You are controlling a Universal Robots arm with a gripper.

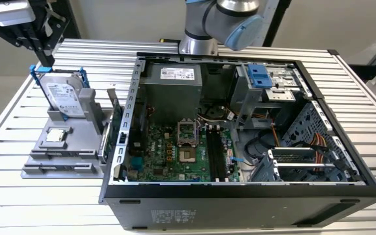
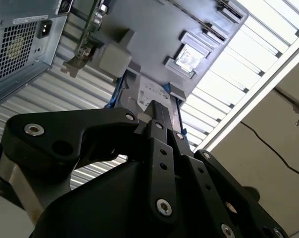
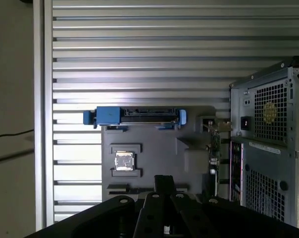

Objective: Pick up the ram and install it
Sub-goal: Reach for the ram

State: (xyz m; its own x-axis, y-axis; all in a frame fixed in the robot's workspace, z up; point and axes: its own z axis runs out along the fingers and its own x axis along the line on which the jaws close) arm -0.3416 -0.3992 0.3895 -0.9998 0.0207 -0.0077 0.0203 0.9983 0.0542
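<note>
One hard drive [image 1: 62, 95], one chip [image 1: 57, 136], one ram [image 1: 113, 105] — one case [image 1: 240, 196].

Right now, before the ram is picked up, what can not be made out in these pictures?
- The ram: first wrist view, seen edge-on, faces hidden; one end runs behind the gripper.
- Grey holder: same view, one edge covered by the gripper.
- Memory slots: exterior view, latches too small to judge.
- Arm: exterior view, cut by the top edge.
</note>
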